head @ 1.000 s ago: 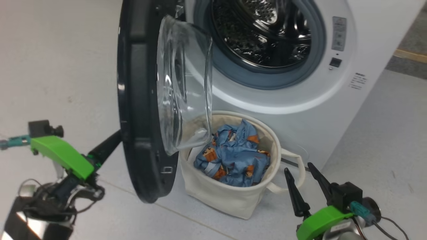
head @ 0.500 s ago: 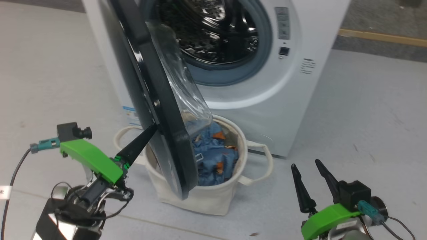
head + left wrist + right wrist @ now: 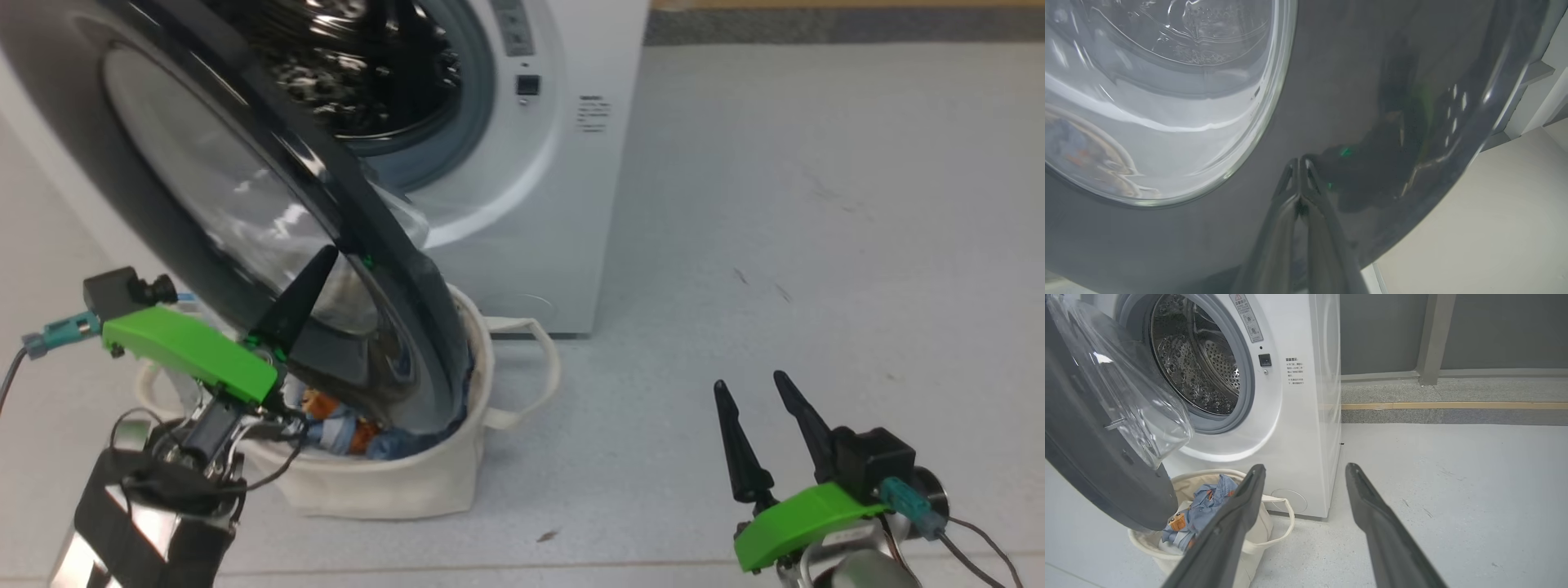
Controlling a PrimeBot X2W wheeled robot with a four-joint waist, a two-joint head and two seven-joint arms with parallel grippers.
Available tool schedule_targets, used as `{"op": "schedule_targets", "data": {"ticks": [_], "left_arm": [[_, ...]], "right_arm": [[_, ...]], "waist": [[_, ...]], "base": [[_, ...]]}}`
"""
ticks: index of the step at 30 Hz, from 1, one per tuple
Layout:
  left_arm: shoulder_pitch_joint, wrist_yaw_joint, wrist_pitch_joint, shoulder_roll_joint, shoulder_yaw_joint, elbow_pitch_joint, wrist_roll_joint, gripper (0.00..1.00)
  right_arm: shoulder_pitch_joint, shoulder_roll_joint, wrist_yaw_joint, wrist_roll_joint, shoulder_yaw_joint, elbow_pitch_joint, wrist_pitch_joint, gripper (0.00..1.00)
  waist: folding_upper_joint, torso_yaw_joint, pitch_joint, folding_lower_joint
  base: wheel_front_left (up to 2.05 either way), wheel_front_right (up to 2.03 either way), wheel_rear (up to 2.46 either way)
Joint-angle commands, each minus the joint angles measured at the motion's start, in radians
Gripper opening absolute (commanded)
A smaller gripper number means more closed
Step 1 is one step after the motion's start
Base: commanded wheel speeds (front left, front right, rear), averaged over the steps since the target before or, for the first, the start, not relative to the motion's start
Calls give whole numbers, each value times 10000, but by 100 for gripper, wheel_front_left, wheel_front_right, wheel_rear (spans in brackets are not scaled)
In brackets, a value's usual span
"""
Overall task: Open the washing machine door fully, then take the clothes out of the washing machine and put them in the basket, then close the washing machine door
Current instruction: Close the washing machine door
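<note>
Left wrist view: the shut, empty left end effector [image 3: 1299, 160] touches the glossy black-rimmed round washing machine door [image 3: 1372, 81] straight ahead; in the head view, the right end effector [image 3: 748, 380] stands open, farther off.

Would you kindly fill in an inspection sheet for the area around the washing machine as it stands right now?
Surface: pale grey floor, a few small dark marks.
Job's things: washing machine, no laundry seen in its drum; door partly open, hanging over the basket; clothes in the basket.
Clutter: nothing seen.
Grippers: left gripper shut, tips against the door's outer face; right gripper open, empty, above the floor.
Cables: left teal plug and right teal plug with thin wires at the wrists.
Surroundings: grey wall, yellowish floor strip.
</note>
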Motion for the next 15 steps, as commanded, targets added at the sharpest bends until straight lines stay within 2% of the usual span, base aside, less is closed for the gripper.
{"op": "schedule_targets", "data": {"ticks": [1, 7, 12, 13, 14, 15], "left_arm": [[-624, -141, -83, 321, 334, -326, 28, 0], [-1015, -142, -601, 456, 93, -121, -61, 0], [-1086, -143, -917, 664, -110, 4, -131, 1], [-1080, -143, -1015, 712, -158, 37, -107, 29], [-1072, -143, -1132, 759, -199, 61, -78, 81], [-1054, -143, -1245, 810, -256, 83, -33, 100]], "right_arm": [[-384, 69, 73, -24, 117, -348, -131, 100], [-535, 128, 73, -30, -20, -437, -131, 100], [-533, 107, 73, -51, -89, -440, -131, 100], [-524, 106, 73, -53, -84, -435, -131, 100], [-514, 102, 73, -56, -78, -429, -131, 100], [-506, 95, 73, -63, -69, -422, -131, 100]], "waist": [[0, -385, 276, 0], [0, -658, 512, 0], [0, -505, 423, 0], [0, -465, 376, 0], [0, -422, 330, 0], [0, -378, 281, 0]], "base": [[0, 0, 0], [0, 0, 0], [0, 0, 0], [0, 0, 0], [0, 0, 0], [0, 0, 0]]}}
